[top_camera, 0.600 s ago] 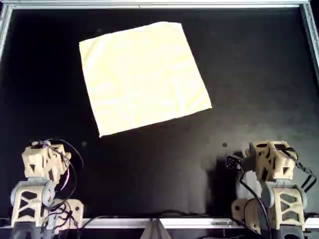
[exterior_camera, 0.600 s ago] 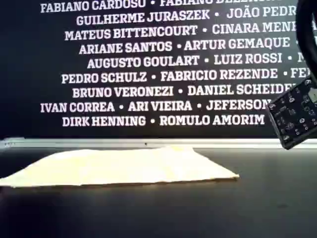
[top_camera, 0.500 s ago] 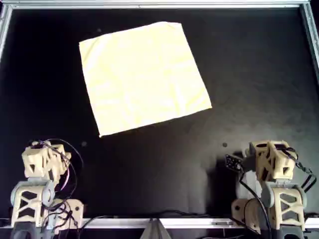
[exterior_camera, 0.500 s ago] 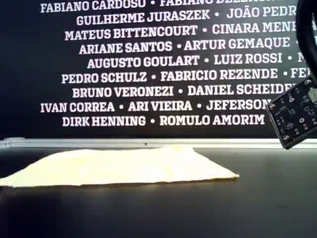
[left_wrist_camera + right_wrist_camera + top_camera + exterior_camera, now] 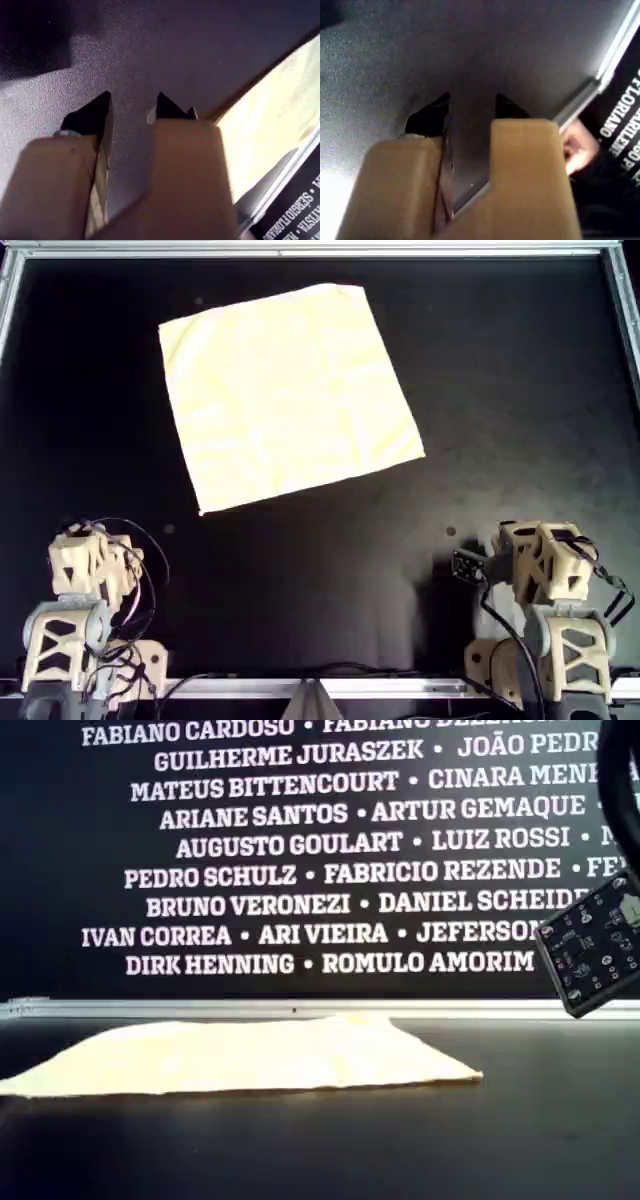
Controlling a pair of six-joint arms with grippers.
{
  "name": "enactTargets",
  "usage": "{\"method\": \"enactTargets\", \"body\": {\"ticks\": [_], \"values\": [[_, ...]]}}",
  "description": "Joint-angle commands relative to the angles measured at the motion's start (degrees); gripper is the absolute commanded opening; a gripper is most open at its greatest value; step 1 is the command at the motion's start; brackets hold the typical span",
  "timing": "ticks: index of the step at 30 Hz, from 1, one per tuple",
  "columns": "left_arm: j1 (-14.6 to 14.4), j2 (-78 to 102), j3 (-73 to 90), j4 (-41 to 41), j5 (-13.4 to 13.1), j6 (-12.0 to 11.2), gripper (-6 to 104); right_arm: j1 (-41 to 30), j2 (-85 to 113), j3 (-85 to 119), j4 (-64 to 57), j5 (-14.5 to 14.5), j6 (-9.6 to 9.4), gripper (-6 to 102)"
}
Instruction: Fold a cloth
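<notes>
The cloth (image 5: 285, 395) is a pale yellow square sheet. It lies flat and tilted on the black table, at the far left-centre of the overhead view. It lies low and flat in the exterior view (image 5: 250, 1055). One arm (image 5: 90, 570) rests at the near left of the overhead view and another (image 5: 540, 560) at the near right, both well away from the cloth. My first gripper (image 5: 132, 102) is open a little and empty over bare table, with the cloth's edge (image 5: 270, 125) beyond it. My second gripper (image 5: 472, 102) is open a little and empty, with no cloth in its view.
A metal rail (image 5: 320, 250) frames the black table (image 5: 500, 390). A dark wall with white names (image 5: 330, 840) stands behind the far rail. A small circuit board (image 5: 592, 955) hangs at the exterior view's right. A blurred pinkish shape (image 5: 572, 145) shows past the rail.
The arm at the overhead view's near left has shifted slightly. The circuit board in the exterior view has moved a little. The cloth has not moved.
</notes>
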Motion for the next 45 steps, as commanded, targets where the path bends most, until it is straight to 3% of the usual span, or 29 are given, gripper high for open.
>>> {"method": "enactTargets", "body": {"ticks": [1,18,27,29,33,38,41,45], "values": [[1.1,-0.1,-0.8,0.0,-0.2,0.2,32,0.0,1.4,0.8,-2.0,-0.4,-0.09,35],[0.4,1.1,-1.0,-0.5,1.0,-0.4,32,2.5,1.9,0.7,-4.7,-0.5,-0.35,36],[0.2,3.5,-1.7,-1.5,1.0,-0.4,32,14.8,1.9,0.5,-9.2,-0.5,-0.26,36],[-0.1,3.5,-3.4,-1.5,1.1,-0.6,32,18.0,1.9,0.5,-12.0,-0.5,0.53,36],[-6.0,3.5,-7.2,-2.5,1.1,-0.8,32,21.4,1.8,0.6,-18.3,-0.5,0.7,36],[-15.3,3.3,-3.7,-12.8,0.9,-1.3,32,21.5,1.6,0.6,-21.4,-0.5,0.7,36],[-17.8,1.2,-0.5,-16.3,0.9,-3.5,32,21.5,1.3,0.6,-21.4,-0.5,0.7,36],[-18.3,-5.4,-0.7,-17.8,0.8,-6.4,32,21.6,1.3,0.6,-21.5,-0.5,0.7,36]]}}
